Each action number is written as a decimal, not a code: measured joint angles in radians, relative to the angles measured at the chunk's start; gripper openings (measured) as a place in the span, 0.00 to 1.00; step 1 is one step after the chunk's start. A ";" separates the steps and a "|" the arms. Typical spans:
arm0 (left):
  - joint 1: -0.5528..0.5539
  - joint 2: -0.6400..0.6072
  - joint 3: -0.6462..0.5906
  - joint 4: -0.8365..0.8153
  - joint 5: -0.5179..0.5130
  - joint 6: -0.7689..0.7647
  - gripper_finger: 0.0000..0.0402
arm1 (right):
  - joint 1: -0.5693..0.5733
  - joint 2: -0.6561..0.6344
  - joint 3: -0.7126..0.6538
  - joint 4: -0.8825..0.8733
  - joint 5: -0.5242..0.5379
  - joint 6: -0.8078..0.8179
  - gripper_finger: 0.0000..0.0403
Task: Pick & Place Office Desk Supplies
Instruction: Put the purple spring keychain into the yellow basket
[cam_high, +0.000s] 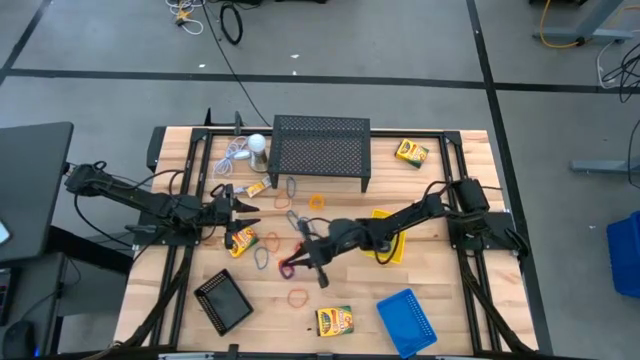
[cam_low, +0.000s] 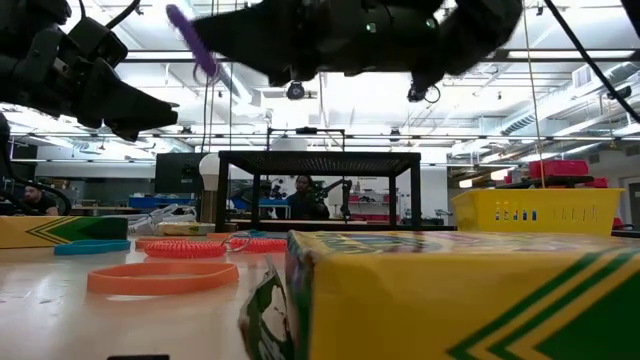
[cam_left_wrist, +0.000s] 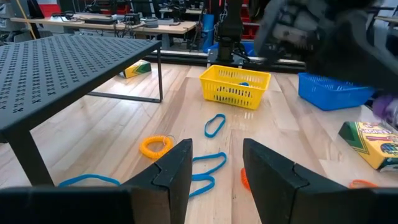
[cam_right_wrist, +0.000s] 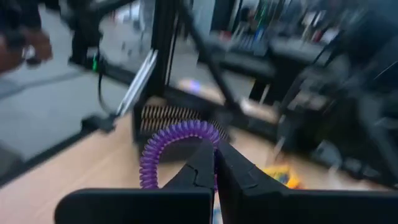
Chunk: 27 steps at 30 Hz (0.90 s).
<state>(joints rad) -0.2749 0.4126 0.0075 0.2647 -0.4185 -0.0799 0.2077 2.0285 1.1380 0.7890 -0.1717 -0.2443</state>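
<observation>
A purple coiled band (cam_right_wrist: 177, 146) hangs pinched in the right hand (cam_right_wrist: 214, 163), whose fingers are closed tight on one side of the loop and carry it clear of the table (cam_high: 460, 300) near the middle. The yellow tray (cam_high: 390, 240) sits just behind that arm, the blue tray (cam_high: 408, 320) at the front right and the black tray (cam_high: 224, 300) at the front left. Other bands lie loose on the wood, among them an orange one (cam_high: 298, 297), with a crayon box (cam_high: 334, 321) at the front edge. The left hand (cam_high: 243, 212) waits at the left, about half open and empty. The grip takes only a thin edge of the springy coil, so a fast swing could work it free, or it could snag a tray's rim and bounce out.
</observation>
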 joint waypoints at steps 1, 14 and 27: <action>0.000 0.000 0.000 0.000 0.000 -0.001 0.37 | 0.000 0.000 -0.022 0.059 0.001 0.000 0.00; 0.000 0.000 0.000 0.000 0.000 -0.002 0.37 | 0.016 -0.092 -0.315 0.336 0.235 0.088 0.00; 0.000 0.021 0.000 0.011 0.000 -0.002 0.37 | 0.086 -0.371 -0.651 0.336 0.559 0.140 0.00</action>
<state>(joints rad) -0.2745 0.4340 0.0074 0.2753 -0.4183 -0.0822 0.2937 1.6577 0.4868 1.1247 0.3874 -0.1042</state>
